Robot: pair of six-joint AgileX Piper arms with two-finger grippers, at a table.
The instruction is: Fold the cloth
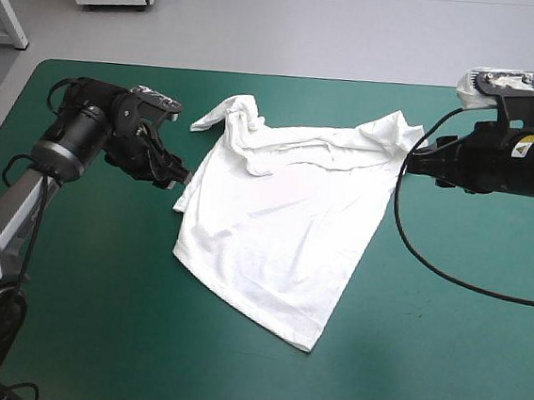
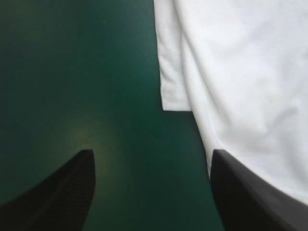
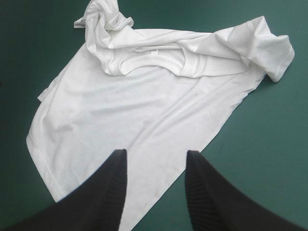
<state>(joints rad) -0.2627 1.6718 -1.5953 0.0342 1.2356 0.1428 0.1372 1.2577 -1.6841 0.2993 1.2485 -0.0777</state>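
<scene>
The white T-shirt [image 1: 274, 220] lies mostly spread on the teal-green cover, hem toward the front. Its collar [image 3: 151, 60] and both sleeves are bunched along the far side. One sleeve [image 1: 233, 112] is twisted into a knot at the far left. My left gripper [image 1: 174, 178] is well above the table by the shirt's left edge and open. In the left wrist view the gripper [image 2: 153, 159] has bare cover between its fingers, and a hemmed edge of the shirt [image 2: 173, 91] lies just ahead. My right gripper [image 1: 411, 157] hangs partly open by the right sleeve, and its wrist view [image 3: 156, 159] looks down over the shirt [image 3: 120, 110].
Teal-green cover [image 1: 98, 288] shows on every side of the shirt, widest at the left and right. The table's far edge [image 1: 260, 75] runs a short way behind the bunched collar side.
</scene>
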